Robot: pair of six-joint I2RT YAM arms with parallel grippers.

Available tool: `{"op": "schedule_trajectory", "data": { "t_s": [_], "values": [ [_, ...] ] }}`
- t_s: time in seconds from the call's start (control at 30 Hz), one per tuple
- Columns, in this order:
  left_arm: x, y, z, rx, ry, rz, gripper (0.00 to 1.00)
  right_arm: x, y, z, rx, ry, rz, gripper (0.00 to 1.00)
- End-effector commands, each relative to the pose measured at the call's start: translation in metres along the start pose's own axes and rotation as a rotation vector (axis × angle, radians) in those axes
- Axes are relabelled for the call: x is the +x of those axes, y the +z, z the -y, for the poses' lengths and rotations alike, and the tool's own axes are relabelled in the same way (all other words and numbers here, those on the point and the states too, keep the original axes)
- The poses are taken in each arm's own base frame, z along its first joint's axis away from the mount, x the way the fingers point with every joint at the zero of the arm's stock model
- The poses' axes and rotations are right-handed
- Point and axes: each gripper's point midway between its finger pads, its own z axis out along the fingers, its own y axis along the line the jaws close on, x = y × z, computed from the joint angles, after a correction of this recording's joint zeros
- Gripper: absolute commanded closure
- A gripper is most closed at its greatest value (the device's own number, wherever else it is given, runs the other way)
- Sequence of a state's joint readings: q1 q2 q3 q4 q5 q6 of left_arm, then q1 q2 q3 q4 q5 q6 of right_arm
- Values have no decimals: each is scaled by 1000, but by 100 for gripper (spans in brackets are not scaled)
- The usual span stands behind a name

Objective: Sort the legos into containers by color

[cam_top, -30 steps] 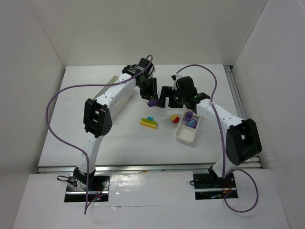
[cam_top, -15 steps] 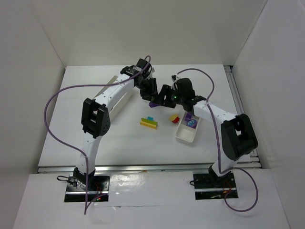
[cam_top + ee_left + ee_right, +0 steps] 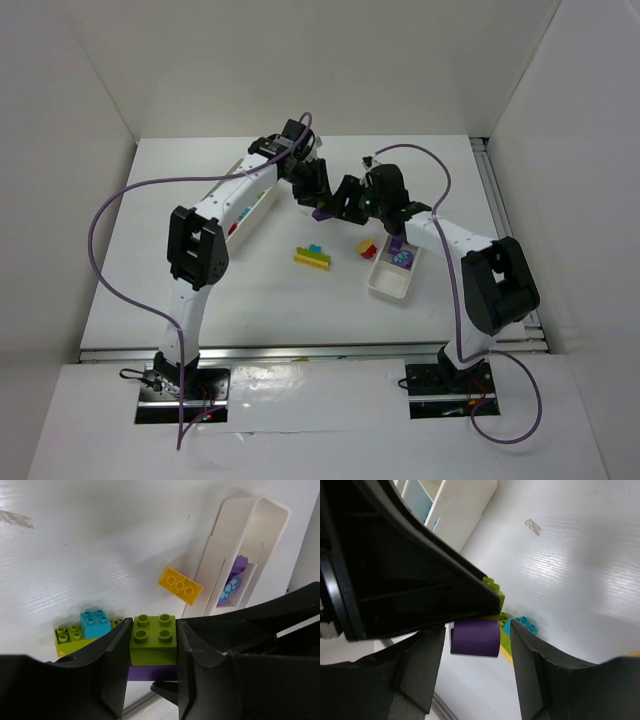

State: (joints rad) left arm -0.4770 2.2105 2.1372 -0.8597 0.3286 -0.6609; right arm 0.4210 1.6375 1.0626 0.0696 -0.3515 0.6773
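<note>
Fingers first: left fingers [image 3: 112, 670] clamped on lime green brick [image 3: 153, 639], purple brick [image 3: 475, 638] stuck under it, both held clear above tabletop [image 3: 270, 290], left of small tray [image 3: 386, 290]. Right fingers [image 3: 420, 675] part-open, straddling purple brick, slim gaps either side. Long axis unclear. Open room below; loose bricks [image 3: 313, 257] left of small tray.

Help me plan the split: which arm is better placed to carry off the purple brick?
Right, probably. The right gripper straddles the purple brick, jaws open; the left gripper clamps the lime green brick stacked on it; the small tray holding purple pieces sits on the right arm's side.
</note>
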Motion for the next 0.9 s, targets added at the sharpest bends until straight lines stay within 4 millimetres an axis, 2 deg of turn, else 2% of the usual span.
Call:
{"op": "schedule_trajectory", "data": {
  "t_s": [0.0, 0.03, 0.13, 0.17, 0.3, 0.37, 0.4, 0.43, 0.5, 0.53, 0.7, 0.77, 0.83, 0.87],
  "values": [
    [-1, -27, 20, 62, 21, 24, 100, -22, 11, -6, -23, -19, 58, 37],
    [-1, -27, 20, 62, 21, 24, 100, -22, 11, -6, -23, -19, 58, 37],
    [0, -29, 20, 62, 21, 24, 100, -26, 12, -10, -40, -19, 76, 57],
    [-1, -28, 15, 54, 11, 22, 100, -30, 10, -12, -35, -22, 92, 72],
    [-8, -31, 6, 41, -5, 39, 100, -21, 5, -3, 0, -20, 71, 88],
    [-16, -37, 8, 49, -3, 62, 100, -13, 2, 5, 26, -19, 55, 90],
    [-19, -34, 1, 41, -15, 60, 100, -10, -1, 6, 34, -15, 46, 92],
    [-21, -36, 3, 46, -11, 68, 100, -2, -1, 15, 62, -4, 29, 93],
    [-26, -40, 2, 48, -14, 81, 100, -1, -7, 16, 71, -15, 35, 93],
    [-28, -41, -3, 41, -26, 80, 100, 5, -8, 23, 98, -5, 18, 95],
    [-37, -44, -13, 17, -33, 102, 100, 1, -19, 34, 176, -62, 34, 96],
    [-37, -42, -17, 2, -38, 98, 100, -5, -24, 32, 199, -80, 36, 96],
    [-44, -44, -26, -26, -49, 120, 100, -11, -28, 31, 208, -106, 53, 96],
    [-49, -47, -29, -35, -53, 139, 100, -8, -31, 32, 218, -102, 40, 96]
  ]
}}
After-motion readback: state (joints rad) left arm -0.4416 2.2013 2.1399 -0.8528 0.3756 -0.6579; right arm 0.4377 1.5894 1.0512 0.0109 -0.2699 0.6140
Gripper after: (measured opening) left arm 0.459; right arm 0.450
